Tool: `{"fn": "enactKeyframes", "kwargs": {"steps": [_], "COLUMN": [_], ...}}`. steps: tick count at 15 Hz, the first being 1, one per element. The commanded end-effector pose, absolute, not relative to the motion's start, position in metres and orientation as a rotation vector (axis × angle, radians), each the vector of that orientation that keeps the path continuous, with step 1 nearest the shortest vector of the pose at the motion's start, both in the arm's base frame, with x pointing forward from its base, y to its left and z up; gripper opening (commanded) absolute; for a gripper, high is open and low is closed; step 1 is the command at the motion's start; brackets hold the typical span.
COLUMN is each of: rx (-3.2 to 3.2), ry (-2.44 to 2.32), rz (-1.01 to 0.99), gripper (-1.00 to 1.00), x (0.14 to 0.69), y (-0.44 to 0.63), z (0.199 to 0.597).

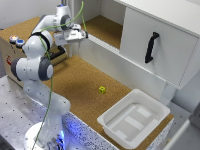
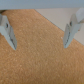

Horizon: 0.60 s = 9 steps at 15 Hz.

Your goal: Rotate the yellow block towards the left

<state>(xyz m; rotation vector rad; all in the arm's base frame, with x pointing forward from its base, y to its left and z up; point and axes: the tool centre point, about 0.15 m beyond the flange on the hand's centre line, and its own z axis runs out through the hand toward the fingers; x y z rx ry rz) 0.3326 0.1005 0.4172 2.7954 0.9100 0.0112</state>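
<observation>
The yellow block [image 1: 102, 89] lies alone on the cork worktop [image 1: 75, 80], near the white tray [image 1: 134, 120] and well apart from the gripper [image 1: 77, 36], which hangs high at the far end — jaws released, nothing between them. Descend centred over the block, close squarely on opposite faces, then twist leftward without dragging. Its dark marks are too small to read — no other legible writing.

Block [image 1: 102, 89]: yellow-green, small dark marks, too small to read. Tabletop [image 1: 75, 80]: speckled tan, cork-like. Bin [image 1: 134, 118]: white. Cabinet [image 1: 160, 40]: white, black handle [image 1: 151, 47]. Arm [image 1: 37, 60]: white, grey joints. End effector [image 2: 39, 35]: pale grey fingers.
</observation>
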Motion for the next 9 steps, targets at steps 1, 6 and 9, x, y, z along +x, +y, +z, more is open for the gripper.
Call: {"fn": "enactKeyframes", "kwargs": {"steps": [1,6,9], "rx": [3.026,3.129,3.113], "ry": [0.668,0.405,0.342], "rz": [0.015,-0.093,-0.11], "gripper": [1.0,1.0,1.0], "x": [0.332,0.376,0.395], "y": [0.051,0.002,-0.021], "z": [0.361,0.329,0.317]}}
